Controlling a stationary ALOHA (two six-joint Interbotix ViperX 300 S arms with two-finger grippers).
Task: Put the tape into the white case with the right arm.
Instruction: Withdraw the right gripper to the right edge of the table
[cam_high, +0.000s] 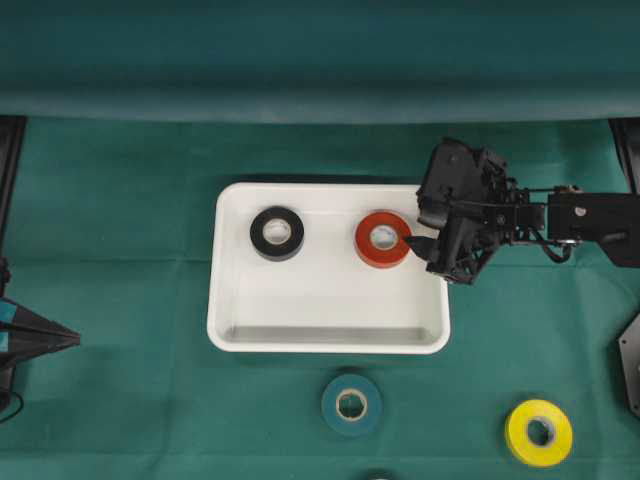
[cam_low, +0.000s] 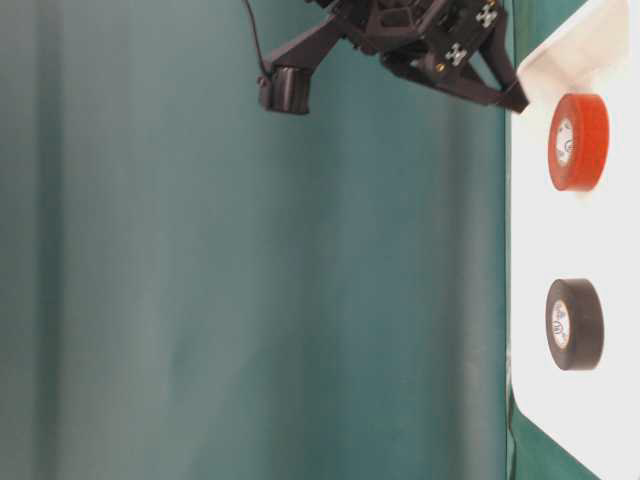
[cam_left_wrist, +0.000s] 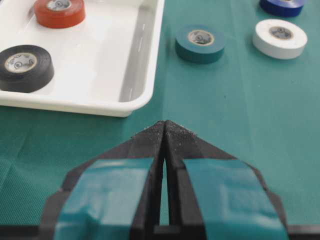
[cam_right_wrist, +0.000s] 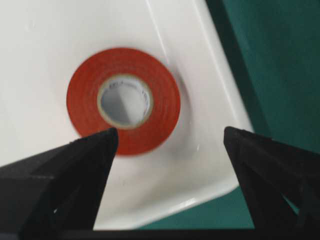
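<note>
Nearest the table's front edge, a teal roll (cam_high: 351, 404) and a yellow roll (cam_high: 538, 432) are seen lying loose. Behind them the white case (cam_high: 325, 342) is set, with a black roll (cam_high: 277, 233) and the red tape (cam_high: 383, 239) lying flat inside near its far rim. At the case's right end the right gripper (cam_right_wrist: 170, 142) is held with fingers spread apart, nothing clamped. The left gripper (cam_left_wrist: 165, 131) is pressed together, parked at the left edge. One finger appears close beside the tape, so it could be nudged or dragged if the gripper is pulled back carelessly.

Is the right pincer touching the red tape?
Apart. The right wrist view shows the right pincer open, white case floor visible around the red tape.
</note>
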